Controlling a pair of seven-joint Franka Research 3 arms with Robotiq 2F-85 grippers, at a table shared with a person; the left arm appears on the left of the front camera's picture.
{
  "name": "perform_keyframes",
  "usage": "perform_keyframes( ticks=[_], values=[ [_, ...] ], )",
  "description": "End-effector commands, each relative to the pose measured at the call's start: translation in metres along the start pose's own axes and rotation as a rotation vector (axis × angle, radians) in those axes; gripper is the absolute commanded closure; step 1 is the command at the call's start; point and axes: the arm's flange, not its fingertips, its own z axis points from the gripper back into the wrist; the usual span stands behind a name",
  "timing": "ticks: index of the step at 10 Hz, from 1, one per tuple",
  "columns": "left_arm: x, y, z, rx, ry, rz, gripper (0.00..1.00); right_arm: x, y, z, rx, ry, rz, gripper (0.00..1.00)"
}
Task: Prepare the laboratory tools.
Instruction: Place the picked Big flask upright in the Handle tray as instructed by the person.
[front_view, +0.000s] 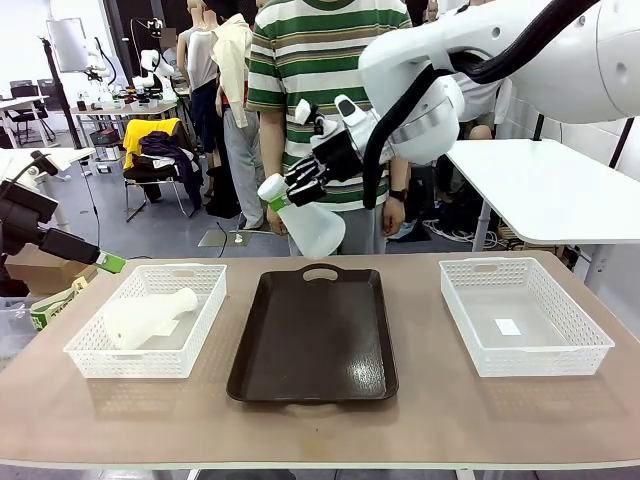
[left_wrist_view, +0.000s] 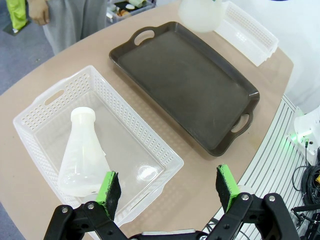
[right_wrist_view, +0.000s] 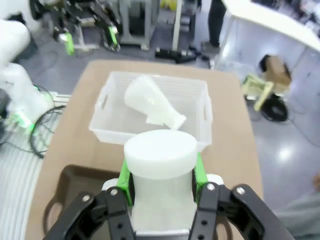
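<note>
1. Front view: one flask (front_view: 305, 222) is up in the air, above the far end of the dark brown tray (front_view: 312, 335). It is tilted, with its neck up and to the left and its wide bottom lower down.
2. The right hand (front_view: 300, 188) holds this flask by the neck. In the right wrist view the green pads (right_wrist_view: 199, 172) press on both sides of the neck, just under the round white top of the flask (right_wrist_view: 160, 165).
3. The other flask (front_view: 148, 317) lies on its side in the left basket (front_view: 100, 355). In the front view its neck points to the right.
4. In the left wrist view the other flask (left_wrist_view: 82, 155) lies about midway along the left basket (left_wrist_view: 135, 105).
5. The left hand (left_wrist_view: 170, 187) is wide open and holds nothing. It hangs above the near corner of the left basket.
6. The tray lies flat in the middle of the desk (front_view: 420, 420), between the two white baskets.
7. The right basket (front_view: 525, 315) sits at the right side of the desk. There is a small white patch on its floor.
8. A person in a green and white striped shirt (front_view: 310, 60) stands at the far side of the desk, behind the raised flask.
</note>
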Motion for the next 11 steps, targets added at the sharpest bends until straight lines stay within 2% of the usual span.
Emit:
perform_keyframes(
  ticks=[1, 4, 6, 10, 11],
  values=[
    [-0.001, 0.004, 0.0, -0.018, -0.015, -0.017, 0.0, -0.016, 0.018, 0.009, 0.014, -0.051, -0.017, 1.0],
    [-0.001, 0.004, 0.0, -0.018, -0.015, -0.017, 0.0, -0.048, 0.014, 0.003, 0.051, -0.259, -0.016, 1.0],
    [-0.001, 0.004, 0.0, -0.018, -0.015, -0.017, 0.0, -0.073, 0.012, -0.003, 0.065, -0.33, 0.016, 1.0],
    [-0.001, 0.004, 0.0, -0.018, -0.015, -0.017, 0.0, -0.126, 0.002, -0.012, 0.004, -0.537, -0.014, 1.0],
    [-0.001, 0.004, 0.0, -0.018, -0.015, -0.017, 0.0, -0.136, 0.0, -0.014, 0.001, -0.559, -0.032, 1.0]
  ],
)
